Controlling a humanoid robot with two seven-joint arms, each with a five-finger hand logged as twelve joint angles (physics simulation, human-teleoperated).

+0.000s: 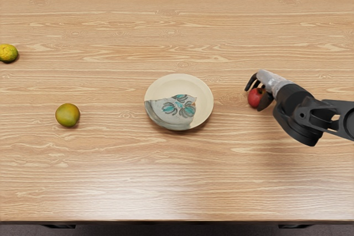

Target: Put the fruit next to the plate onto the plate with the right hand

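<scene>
Wooden table [166, 31]: right hand [264, 88] grasps the red fruit [254, 98] right of the plate [182, 83].

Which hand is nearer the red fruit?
Right. The right hand wraps the red fruit, right of the plate; the left hand is out of view.

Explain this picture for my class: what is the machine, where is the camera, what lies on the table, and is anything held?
It is a simulator's render, taken from a humanoid robot's head, looking down at a slant on a wooden table. The dark arm coming in from the right edge ends in the five-fingered right hand. Its fingers curl around a small red fruit, just right of the patterned plate in the middle. On the left lie a yellow-green fruit and, at the picture's far left edge, a second yellow-green fruit. The left arm is out of view.
</scene>
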